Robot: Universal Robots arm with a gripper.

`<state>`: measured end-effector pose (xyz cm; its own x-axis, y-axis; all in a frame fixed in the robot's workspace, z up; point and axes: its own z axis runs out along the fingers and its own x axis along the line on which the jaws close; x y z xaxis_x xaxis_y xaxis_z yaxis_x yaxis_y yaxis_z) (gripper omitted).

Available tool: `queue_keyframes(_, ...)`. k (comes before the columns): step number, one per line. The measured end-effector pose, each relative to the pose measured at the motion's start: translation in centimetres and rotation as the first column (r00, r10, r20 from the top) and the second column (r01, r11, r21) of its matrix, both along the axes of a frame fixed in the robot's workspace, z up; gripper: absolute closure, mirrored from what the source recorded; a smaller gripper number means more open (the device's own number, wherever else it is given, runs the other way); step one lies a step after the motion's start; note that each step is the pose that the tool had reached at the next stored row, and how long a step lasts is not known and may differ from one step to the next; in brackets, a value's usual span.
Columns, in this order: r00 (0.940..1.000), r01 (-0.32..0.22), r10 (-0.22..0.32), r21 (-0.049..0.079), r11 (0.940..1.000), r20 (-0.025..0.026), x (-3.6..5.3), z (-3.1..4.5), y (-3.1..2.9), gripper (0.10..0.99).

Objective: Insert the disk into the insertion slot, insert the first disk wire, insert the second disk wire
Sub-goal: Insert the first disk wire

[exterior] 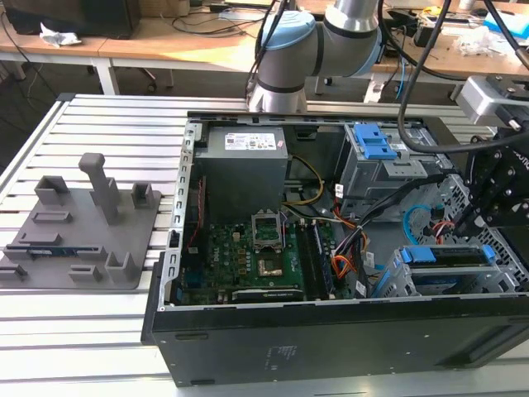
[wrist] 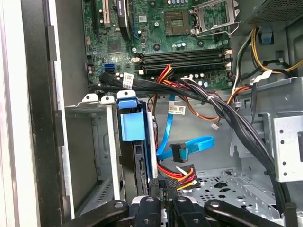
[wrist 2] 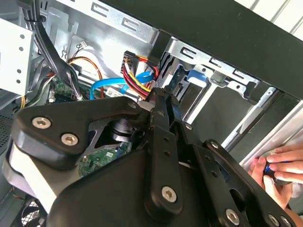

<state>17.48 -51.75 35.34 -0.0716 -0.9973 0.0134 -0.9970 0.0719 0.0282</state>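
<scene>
Gripper (wrist: 161, 188) is sitting low inside the open computer case (exterior: 331, 339), its two black fingers (wrist: 154, 189) drawn together to a thin gap. They are pinching the first disk wire (wrist: 182, 176) at its plug end, and in the second wrist view the red, yellow and black strands (wrist 2: 135, 75) are running straight down to the fingertips (wrist 2: 160, 92).

Just beside the gripper, the disk (wrist: 132, 132) is already standing on edge in the insertion slot (wrist: 85, 142), its blue carrier tab facing outward and its rear edge lying closest to the fingers. In the exterior view the disk (exterior: 450, 256) is lying in the grey cage (exterior: 397, 277), directly below the gripper.

A little beyond the held plug, the second disk wire (wrist: 189, 144) is curving in a light-blue loop, its small black plug hanging free and apart from the disk. The same loop is showing past the fingertips in the second wrist view (wrist 2: 106, 85).

Farther out from the gripper, a thick bundle of black cables (wrist: 227, 113) is crossing above the drive area, and the green motherboard (wrist: 156, 28) is lying beyond it.

Well away from the gripper, the larger bay with a blue latch (exterior: 372, 145) and the power supply (exterior: 244, 165) are sitting deeper in the case. A grey fixture (exterior: 83, 231) is resting on the slatted table (exterior: 107, 124), far off toward the exterior view's left. A person's hand (wrist 2: 279, 170) is showing outside the case wall, behind the gripper body.
</scene>
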Motion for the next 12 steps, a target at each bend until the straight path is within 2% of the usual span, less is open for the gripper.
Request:
queue_keyframes(4,0.9998,-0.017,0.017,0.0,0.9998,0.0,0.03,-0.02,0.0,0.922)
queue_keyframes(5,0.999,-0.044,0.044,0.0,0.999,0.0,0.06,-0.04,0.0,0.922)
queue_keyframes(8,0.9974,-0.073,0.073,-0.002,0.9974,-0.0001,0.06,-0.06,0.0,0.922)
queue_keyframes(12,0.9972,-0.074,0.074,-0.014,0.9971,-0.001,0.07,-0.06,0.0,0.922)
